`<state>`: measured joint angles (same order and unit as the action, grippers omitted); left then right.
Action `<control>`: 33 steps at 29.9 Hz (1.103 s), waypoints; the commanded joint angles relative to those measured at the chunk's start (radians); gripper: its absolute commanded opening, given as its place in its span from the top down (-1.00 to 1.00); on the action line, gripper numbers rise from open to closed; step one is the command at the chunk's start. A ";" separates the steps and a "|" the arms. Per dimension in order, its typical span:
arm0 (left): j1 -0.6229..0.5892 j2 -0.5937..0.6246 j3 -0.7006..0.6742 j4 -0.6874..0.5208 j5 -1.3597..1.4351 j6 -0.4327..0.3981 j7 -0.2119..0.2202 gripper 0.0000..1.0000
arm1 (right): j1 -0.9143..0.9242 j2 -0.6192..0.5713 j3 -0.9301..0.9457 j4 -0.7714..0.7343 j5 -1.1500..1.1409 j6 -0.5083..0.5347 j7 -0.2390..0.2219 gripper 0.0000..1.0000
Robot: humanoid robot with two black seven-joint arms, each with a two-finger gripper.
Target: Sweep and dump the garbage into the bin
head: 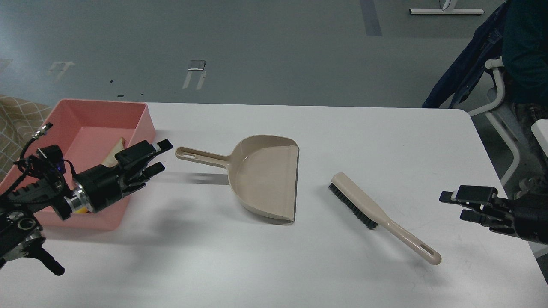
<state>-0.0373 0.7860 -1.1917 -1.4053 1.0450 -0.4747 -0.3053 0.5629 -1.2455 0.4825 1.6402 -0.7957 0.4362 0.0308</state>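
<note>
The pink bin [92, 122] stands at the table's far left. The whitish bread wedge [113, 154] lies inside it, partly behind my left gripper. The yellow sponge piece is almost wholly hidden behind my left wrist. My left gripper [160, 157] is open and empty, over the bin's right wall, a short way left of the dustpan's handle. My right gripper [454, 205] is open and empty near the table's right edge, to the right of the brush and apart from it.
The beige dustpan [267, 177] lies mid-table, empty, with its handle pointing left. The beige brush [376, 214] with black bristles lies slantwise on the white table [342, 137], handle toward the front right. A chair [496, 85] and a person are beyond the right edge.
</note>
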 commanded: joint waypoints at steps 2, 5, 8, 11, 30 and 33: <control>-0.010 -0.001 -0.179 0.000 -0.161 -0.014 0.017 -0.95 | 0.000 0.035 0.137 -0.014 0.110 -0.007 -0.002 -0.91; -0.093 -0.004 -0.206 0.003 -0.241 -0.014 0.040 -0.95 | 0.000 0.092 0.252 -0.043 0.174 -0.017 -0.002 -0.92; -0.171 -0.008 -0.206 0.018 -0.258 -0.014 0.055 -0.95 | 0.000 0.170 0.350 -0.097 0.177 -0.052 -0.002 -0.93; -0.269 -0.019 -0.190 0.061 -0.258 -0.014 0.058 -0.95 | 0.012 0.299 0.464 -0.183 0.176 -0.079 -0.002 -0.95; -0.806 -0.424 0.027 0.656 -0.257 0.030 0.083 -0.95 | 0.499 0.817 0.594 -1.097 0.174 -0.088 0.147 -0.93; -0.851 -0.478 0.070 0.727 -0.258 0.031 0.049 -0.95 | 0.506 0.857 0.597 -1.157 0.178 -0.093 0.213 -0.94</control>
<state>-0.8504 0.3518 -1.1549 -0.7381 0.7875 -0.4460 -0.2301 1.0567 -0.4243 1.0780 0.5427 -0.6218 0.3469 0.1876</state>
